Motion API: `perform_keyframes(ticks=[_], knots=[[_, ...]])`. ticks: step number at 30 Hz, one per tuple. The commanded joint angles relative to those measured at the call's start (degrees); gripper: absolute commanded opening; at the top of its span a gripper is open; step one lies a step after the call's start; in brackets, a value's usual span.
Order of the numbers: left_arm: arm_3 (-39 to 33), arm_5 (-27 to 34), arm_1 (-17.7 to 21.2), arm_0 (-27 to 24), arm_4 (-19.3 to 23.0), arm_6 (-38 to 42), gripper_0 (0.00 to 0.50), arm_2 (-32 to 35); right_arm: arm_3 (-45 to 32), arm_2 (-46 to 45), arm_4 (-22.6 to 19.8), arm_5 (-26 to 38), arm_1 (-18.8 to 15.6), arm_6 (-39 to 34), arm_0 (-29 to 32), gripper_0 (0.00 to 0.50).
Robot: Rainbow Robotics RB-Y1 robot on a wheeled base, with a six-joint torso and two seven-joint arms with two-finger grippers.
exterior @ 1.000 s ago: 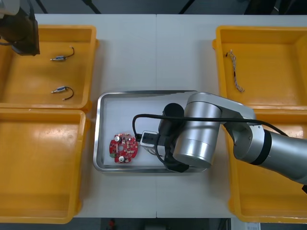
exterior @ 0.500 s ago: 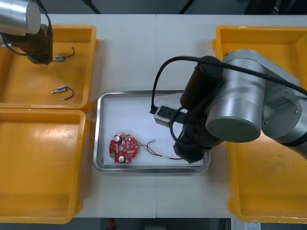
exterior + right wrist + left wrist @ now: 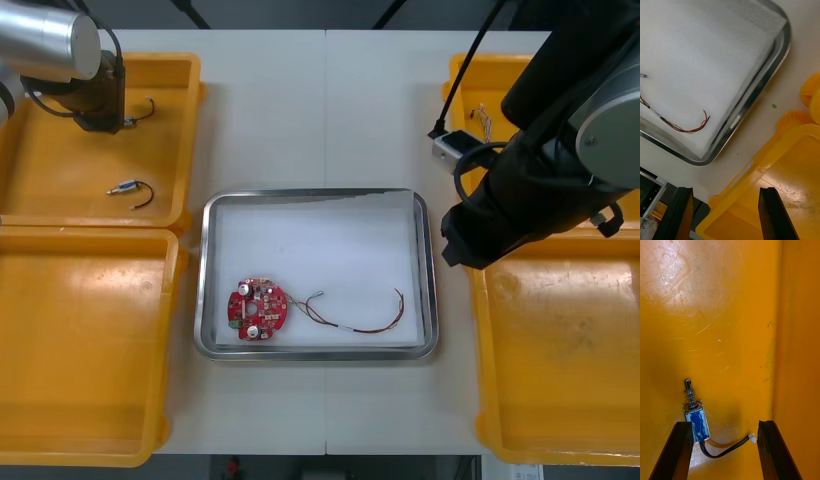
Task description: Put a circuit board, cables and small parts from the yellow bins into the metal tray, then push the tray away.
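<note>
In the metal tray (image 3: 425, 262) lie a round red circuit board (image 3: 257, 308) and a red and yellow cable (image 3: 358, 317). My right arm (image 3: 540, 185) hangs above the gap between the tray and the right yellow bins. The right gripper (image 3: 726, 215) is open and holds nothing, over the tray's corner (image 3: 763, 80) and an orange bin (image 3: 790, 180); the cable (image 3: 683, 128) lies nearby. My left gripper (image 3: 724, 450) is open low in the far left bin (image 3: 170, 70), with a small metal part (image 3: 696, 418) and its black lead between its fingers. A second small metal part (image 3: 130, 188) lies closer.
A twisted cable (image 3: 487, 125) lies in the far right bin (image 3: 470, 70), partly behind my right arm. The near left bin (image 3: 90, 340) and near right bin (image 3: 560, 370) flank the tray. Bare table stretches beyond the tray's far edge.
My right arm rose out of the tray and swung right, leaving the red and yellow cable beside the board. My left arm moved right within the far left bin, over a small metal part.
</note>
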Motion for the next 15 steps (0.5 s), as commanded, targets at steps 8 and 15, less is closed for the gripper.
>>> perform_keyframes(ticks=[8,15], knots=[[-0.4,-0.8,-0.9,2.1,0.9,-5.5,0.5,-0.1,9.5,-8.6,-1.8,0.5,-5.4,-12.7,-1.7,0.5],[-0.4,-1.4,-1.2,3.2,1.4,-6.9,0.5,-0.1,16.3,-9.8,0.5,0.5,-6.9,-15.3,-2.2,0.5]])
